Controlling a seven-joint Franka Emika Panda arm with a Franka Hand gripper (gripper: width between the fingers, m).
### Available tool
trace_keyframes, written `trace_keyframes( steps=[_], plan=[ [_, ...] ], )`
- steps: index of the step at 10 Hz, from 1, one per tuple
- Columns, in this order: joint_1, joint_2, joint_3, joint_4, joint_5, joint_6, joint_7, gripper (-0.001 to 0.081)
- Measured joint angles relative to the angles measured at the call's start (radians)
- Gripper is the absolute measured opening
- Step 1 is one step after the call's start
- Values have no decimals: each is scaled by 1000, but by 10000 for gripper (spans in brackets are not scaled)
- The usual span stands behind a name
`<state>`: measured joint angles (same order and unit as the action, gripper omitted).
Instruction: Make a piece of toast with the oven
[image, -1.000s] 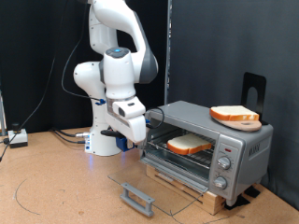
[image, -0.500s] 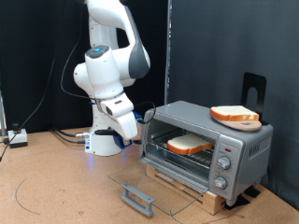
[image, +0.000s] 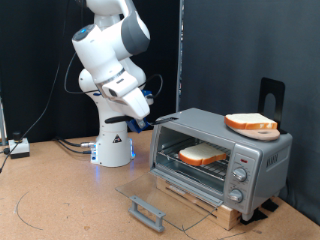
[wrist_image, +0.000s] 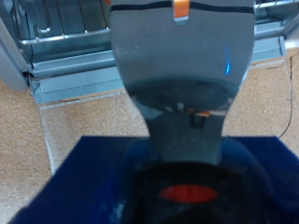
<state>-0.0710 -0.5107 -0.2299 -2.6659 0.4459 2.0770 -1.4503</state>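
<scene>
The silver-grey oven stands on a wooden board at the exterior view's right, its glass door dropped flat open. One piece of toast lies on the wire rack inside. A second alike slice lies on the oven's top. My gripper hangs in the air to the left of the oven's open mouth, a little above roof height and apart from it. In the wrist view a wide grey spatula blade with orange crust showing through its slot covers the middle, and the oven's rack shows behind it.
The oven has round knobs on its right panel. The door handle juts out over the brown table. The arm's white base stands behind, with cables and a small box at the left. A black stand rises behind the oven.
The arm has moved almost straight up, lifting the gripper higher. The toast on the rack and the slice on top have not moved.
</scene>
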Motion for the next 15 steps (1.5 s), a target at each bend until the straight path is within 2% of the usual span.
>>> trace_keyframes(
  steps=[2,4,7,10,15],
  plan=[
    [-23,-40,43,6,-95,-14,72,395],
    [-9,-38,30,3,-26,-20,35,395],
    [80,-45,43,-2,108,-46,-13,395],
    [155,-46,102,-6,183,-44,-10,395],
    [229,-63,238,-20,219,-94,87,395]
  ],
)
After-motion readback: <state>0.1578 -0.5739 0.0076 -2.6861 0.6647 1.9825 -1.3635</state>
